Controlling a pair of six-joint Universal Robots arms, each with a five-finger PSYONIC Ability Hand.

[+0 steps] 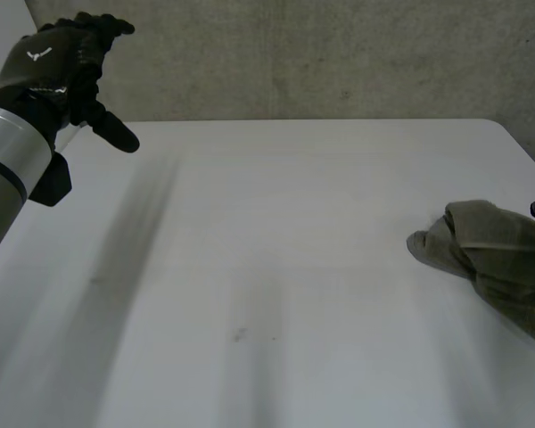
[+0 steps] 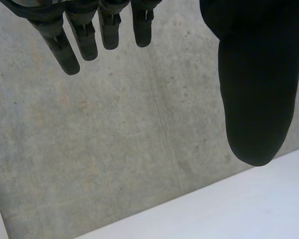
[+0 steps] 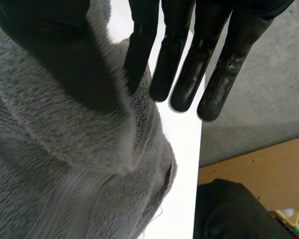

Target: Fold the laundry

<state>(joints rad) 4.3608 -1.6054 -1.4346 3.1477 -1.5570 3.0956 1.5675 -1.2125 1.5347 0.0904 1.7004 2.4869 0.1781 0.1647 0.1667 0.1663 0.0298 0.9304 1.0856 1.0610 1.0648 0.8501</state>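
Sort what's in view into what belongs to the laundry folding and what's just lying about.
Job: white table; grey towel at its right edge; right hand pinching the towel; left hand, raised and open.
Lying about: wooden board and dark object beyond the table's edge.
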